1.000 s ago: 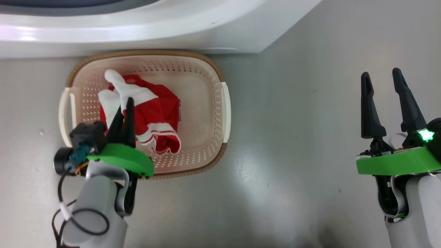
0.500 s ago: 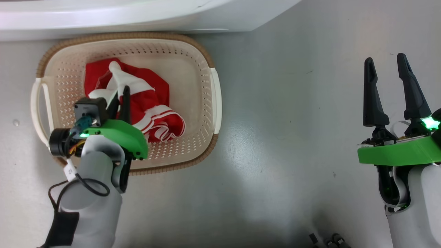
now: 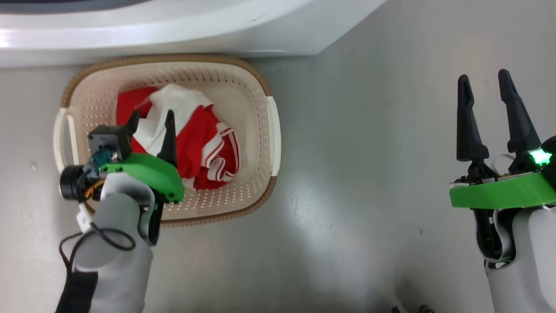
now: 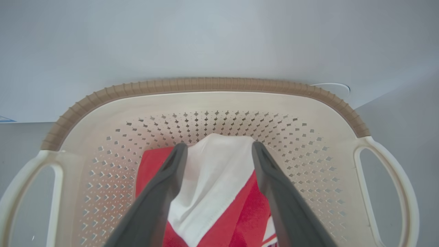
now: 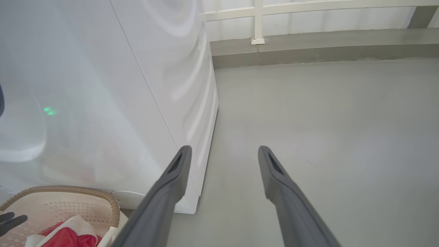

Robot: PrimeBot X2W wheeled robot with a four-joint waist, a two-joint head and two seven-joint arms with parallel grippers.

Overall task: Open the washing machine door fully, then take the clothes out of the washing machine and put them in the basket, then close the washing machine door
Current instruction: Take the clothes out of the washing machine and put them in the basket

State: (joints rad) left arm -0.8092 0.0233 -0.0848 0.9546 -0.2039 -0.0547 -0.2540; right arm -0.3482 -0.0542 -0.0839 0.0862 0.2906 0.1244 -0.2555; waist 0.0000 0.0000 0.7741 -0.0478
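Note:
The cream basket with a brown rim stands on the floor against the white washing machine. The red and white clothes lie bunched in it. My left gripper hovers over the basket's left half, open, its fingers astride a white fold without pinching it. In the left wrist view the open gripper frames the clothes inside the basket. My right gripper is open and empty over bare floor far to the right. The washing machine door is out of view.
Grey floor stretches between the basket and my right arm. The right wrist view has the washer's white side, the basket corner, and a low wall with a white railing at the back.
My left gripper went from shut on the clothes to open, and the clothes have settled in the basket. The head camera shifted a little. The right arm stayed put.

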